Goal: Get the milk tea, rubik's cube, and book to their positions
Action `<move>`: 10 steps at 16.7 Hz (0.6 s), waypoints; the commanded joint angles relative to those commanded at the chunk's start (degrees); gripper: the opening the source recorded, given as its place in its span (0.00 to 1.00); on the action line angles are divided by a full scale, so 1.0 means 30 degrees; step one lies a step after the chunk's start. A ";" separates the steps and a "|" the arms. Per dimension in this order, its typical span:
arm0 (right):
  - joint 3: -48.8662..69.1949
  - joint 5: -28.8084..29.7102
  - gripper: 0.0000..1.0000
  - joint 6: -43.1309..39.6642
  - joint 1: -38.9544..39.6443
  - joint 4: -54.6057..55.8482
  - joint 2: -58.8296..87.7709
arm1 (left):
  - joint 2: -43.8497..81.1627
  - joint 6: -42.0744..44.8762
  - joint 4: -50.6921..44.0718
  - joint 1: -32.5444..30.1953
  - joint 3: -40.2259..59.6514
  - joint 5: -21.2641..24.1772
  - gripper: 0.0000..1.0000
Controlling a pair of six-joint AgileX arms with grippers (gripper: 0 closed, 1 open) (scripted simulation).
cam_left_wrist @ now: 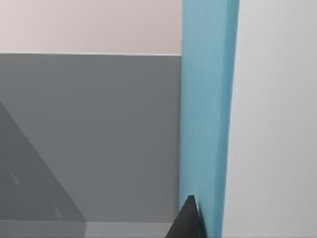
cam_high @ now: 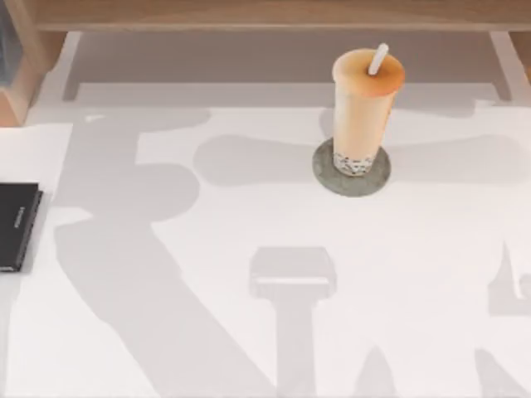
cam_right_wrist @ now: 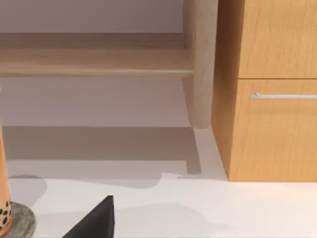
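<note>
The milk tea stands upright on a round grey coaster at the back of the table, right of centre. Its base also appears in the right wrist view, beyond one dark finger of my open right gripper, which is apart from it. In the left wrist view the teal-blue book runs as a narrow upright band. A dark finger of my left gripper presses against its cover, shut on it. The rubik's cube is out of view.
A flat black book lies at the table's left edge. A wooden shelf spans the back, with a wooden side piece at the back left. A wooden drawer cabinet and a shelf leg stand near the right gripper.
</note>
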 joint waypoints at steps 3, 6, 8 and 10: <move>0.0000 0.0000 1.00 0.0000 0.0000 0.0000 0.0000 | -0.0099 0.0028 -0.0026 0.0063 -0.0039 0.0001 0.00; 0.0000 0.0000 1.00 0.0000 0.0000 0.0000 0.0000 | -0.0618 0.0033 -0.0217 0.0143 -0.0346 0.0074 0.00; 0.0000 0.0000 1.00 0.0000 0.0000 0.0000 0.0000 | -0.0908 0.0036 -0.0343 0.0203 -0.0538 0.0130 0.00; 0.0000 0.0000 1.00 0.0000 0.0000 0.0000 0.0000 | -0.0918 0.0036 -0.0346 0.0205 -0.0543 0.0130 0.00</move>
